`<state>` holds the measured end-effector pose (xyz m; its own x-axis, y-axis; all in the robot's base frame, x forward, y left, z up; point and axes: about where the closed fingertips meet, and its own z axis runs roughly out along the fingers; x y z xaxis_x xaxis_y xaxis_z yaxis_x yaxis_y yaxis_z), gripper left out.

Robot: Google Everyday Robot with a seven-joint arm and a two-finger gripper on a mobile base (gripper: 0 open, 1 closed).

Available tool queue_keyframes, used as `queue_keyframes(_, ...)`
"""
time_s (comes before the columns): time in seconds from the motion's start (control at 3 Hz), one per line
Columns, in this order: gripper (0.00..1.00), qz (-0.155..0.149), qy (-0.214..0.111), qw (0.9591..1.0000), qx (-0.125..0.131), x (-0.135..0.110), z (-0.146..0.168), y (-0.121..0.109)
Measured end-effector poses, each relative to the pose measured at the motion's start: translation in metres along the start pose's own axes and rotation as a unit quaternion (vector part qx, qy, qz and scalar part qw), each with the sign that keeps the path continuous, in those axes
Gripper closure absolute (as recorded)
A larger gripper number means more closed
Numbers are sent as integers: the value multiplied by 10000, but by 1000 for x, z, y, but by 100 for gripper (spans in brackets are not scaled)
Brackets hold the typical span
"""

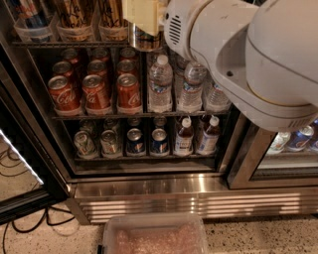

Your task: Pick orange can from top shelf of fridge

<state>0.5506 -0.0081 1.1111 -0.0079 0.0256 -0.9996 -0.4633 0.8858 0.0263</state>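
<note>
The fridge (149, 194) stands open in front of me, with a steel base and a dark interior. On the top shelf (64, 43), clear trays hold tall coppery orange cans (74, 17) with dark lettering. My gripper (142, 17) is at the top centre, its pale yellow fingers (141, 14) shut on one orange can (144, 40). The bottom of that can hangs in front of the shelf's edge, just above the water bottles. The fingers hide the upper part of the can. My big white arm (248, 54) fills the upper right.
Red cola cans (94, 92) and water bottles (161, 84) fill the middle rack. Short cans (134, 141) and brown bottles (185, 136) fill the bottom rack. The open glass door (22, 163) is at the left, with cables (30, 229) on the floor. A clear plastic bin (154, 235) sits below.
</note>
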Motion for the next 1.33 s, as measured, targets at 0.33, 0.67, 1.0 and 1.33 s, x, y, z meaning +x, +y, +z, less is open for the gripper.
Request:
queue_keyframes(0.33, 100, 29, 103, 9998, -180, 9, 0, 3)
queue_keyframes(0.67, 100, 324, 264, 9981, -461, 25, -10, -2)
queue_keyframes(1.0, 100, 621, 470, 9935, -832, 50, -29, -7)
queue_keyframes(1.33, 100, 808, 594, 9882, -1158, 69, -47, -10)
